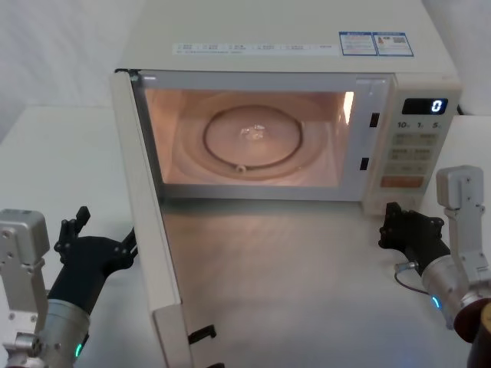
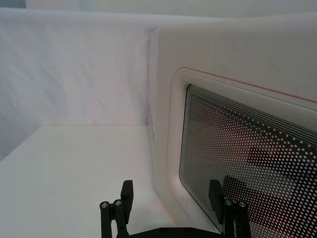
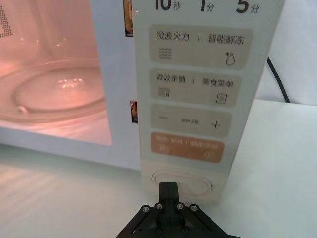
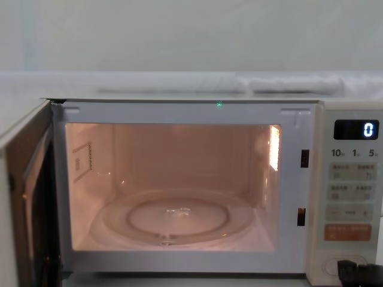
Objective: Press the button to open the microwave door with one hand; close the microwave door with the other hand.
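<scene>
the microwave door stands swung wide open on its left hinge, jutting toward the counter's near edge, with the lit cavity and glass turntable exposed. the left pincer sits just outside the door's outer face, toward the counter's left side; its fingers are spread apart, one of them lying in front of the dotted window, and nothing is between them. the right pincer is at the foot of the control panel near the counter's right edge, its fingers pressed together with the tip at the button, just below the orange key. whether the tip touches the button cannot be told.
</scene>
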Motion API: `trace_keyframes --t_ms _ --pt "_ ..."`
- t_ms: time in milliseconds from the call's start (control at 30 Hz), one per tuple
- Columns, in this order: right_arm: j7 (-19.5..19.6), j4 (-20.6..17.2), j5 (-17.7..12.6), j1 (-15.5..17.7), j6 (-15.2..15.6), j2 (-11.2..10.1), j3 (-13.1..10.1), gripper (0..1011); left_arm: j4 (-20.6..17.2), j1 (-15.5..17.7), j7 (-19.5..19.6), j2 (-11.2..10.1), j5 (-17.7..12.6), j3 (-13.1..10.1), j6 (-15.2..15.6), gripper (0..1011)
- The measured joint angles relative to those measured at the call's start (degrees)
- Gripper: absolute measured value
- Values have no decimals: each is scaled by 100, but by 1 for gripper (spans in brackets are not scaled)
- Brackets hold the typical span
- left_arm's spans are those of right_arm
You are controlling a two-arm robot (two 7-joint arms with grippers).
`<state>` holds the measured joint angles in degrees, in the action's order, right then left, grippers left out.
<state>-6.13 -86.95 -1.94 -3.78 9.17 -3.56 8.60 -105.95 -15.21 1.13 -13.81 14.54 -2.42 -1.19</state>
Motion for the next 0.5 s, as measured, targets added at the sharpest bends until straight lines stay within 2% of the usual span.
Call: trace_keyframes --t_ms 500 --pt "-77 -830 -70 576 158 -130 -21 0 0 0 1 0 0 0 0 1001"
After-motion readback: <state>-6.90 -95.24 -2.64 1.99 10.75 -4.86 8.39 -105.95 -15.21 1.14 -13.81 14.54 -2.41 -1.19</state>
